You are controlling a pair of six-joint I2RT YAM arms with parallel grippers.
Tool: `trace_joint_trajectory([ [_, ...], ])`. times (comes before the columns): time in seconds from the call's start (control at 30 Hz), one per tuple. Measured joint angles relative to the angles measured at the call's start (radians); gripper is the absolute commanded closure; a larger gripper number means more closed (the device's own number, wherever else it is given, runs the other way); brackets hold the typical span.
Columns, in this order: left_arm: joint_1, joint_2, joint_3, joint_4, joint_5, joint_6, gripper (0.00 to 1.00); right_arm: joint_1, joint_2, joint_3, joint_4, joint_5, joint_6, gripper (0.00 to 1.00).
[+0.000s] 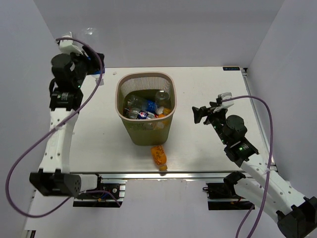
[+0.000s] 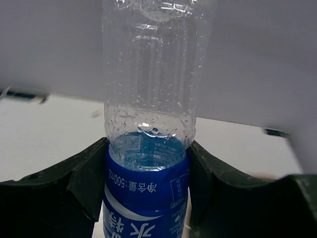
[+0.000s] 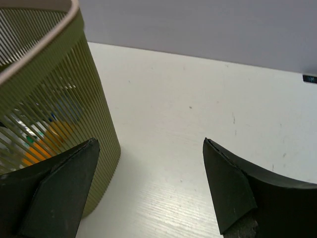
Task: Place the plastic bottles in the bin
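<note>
My left hand (image 2: pixel 146 198) is raised over the worktop's (image 1: pixel 208 84) far-left corner, clamped on a blue-label bottle (image 2: pixel 148 99) close to the back wall (image 1: pixel 163 34). My right hand (image 3: pixel 148 183) gapes empty just right of the bin (image 1: pixel 146 75). An orange bottle (image 1: pixel 159 155) lies by the near edge.

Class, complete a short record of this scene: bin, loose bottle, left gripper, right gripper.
bin: olive mesh, upright, several bottles inside
loose bottle: orange, lying on the table beside the bin's near wall
left gripper: shut on a clear blue-label bottle, far left
right gripper: open, empty, right of the bin
</note>
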Motion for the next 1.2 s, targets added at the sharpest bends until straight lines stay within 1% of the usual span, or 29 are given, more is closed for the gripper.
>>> trace_joint_trajectory([
  [0.1, -0.003, -0.106, -0.003, 0.095, 0.276, -0.002, 0.46, -0.001, -0.028, -0.045, -0.004, 0.030, 0.002, 0.11],
  [0.2, -0.030, -0.153, -0.018, 0.209, 0.546, -0.027, 0.44, -0.001, -0.050, -0.075, -0.007, 0.017, -0.008, 0.11],
  [0.3, -0.106, -0.140, -0.017, 0.251, 0.697, -0.021, 0.38, -0.002, -0.062, -0.082, -0.015, -0.060, -0.038, 0.11],
  [0.37, -0.177, -0.101, -0.009, 0.235, 0.759, 0.004, 0.38, -0.002, -0.064, -0.085, -0.014, -0.143, -0.063, 0.11],
  [0.47, -0.255, -0.035, 0.001, 0.182, 0.793, 0.052, 0.37, -0.002, -0.047, -0.097, -0.017, -0.248, -0.074, 0.11],
  [0.57, -0.280, 0.003, -0.016, 0.136, 0.782, 0.086, 0.36, -0.002, 0.001, -0.101, -0.035, -0.324, -0.067, 0.11],
  [0.63, -0.286, 0.006, -0.044, 0.125, 0.772, 0.103, 0.31, 0.000, 0.024, -0.117, -0.036, -0.365, -0.057, 0.11],
  [0.7, -0.292, 0.004, -0.065, 0.110, 0.767, 0.121, 0.29, 0.008, 0.044, -0.134, -0.040, -0.401, -0.051, 0.11],
  [0.8, -0.308, -0.005, -0.090, 0.103, 0.767, 0.140, 0.14, 0.057, 0.080, -0.151, -0.041, -0.429, -0.038, 0.11],
  [0.87, -0.318, -0.014, -0.099, 0.098, 0.767, 0.153, 0.04, 0.125, 0.111, -0.157, -0.037, -0.419, -0.029, 0.11],
  [0.9, -0.322, -0.021, -0.103, 0.098, 0.767, 0.156, 0.02, 0.156, 0.122, -0.160, -0.036, -0.411, -0.024, 0.11],
  [1.0, -0.326, -0.053, -0.118, 0.098, 0.767, 0.166, 0.02, 0.261, 0.156, -0.190, -0.008, -0.343, 0.006, 0.11],
  [1.13, -0.326, -0.097, -0.140, 0.100, 0.764, 0.172, 0.02, 0.349, 0.185, -0.262, 0.077, -0.247, 0.058, 0.11],
  [1.2, -0.327, -0.113, -0.141, 0.098, 0.745, 0.172, 0.02, 0.404, 0.223, -0.272, 0.108, -0.188, 0.076, 0.11],
])
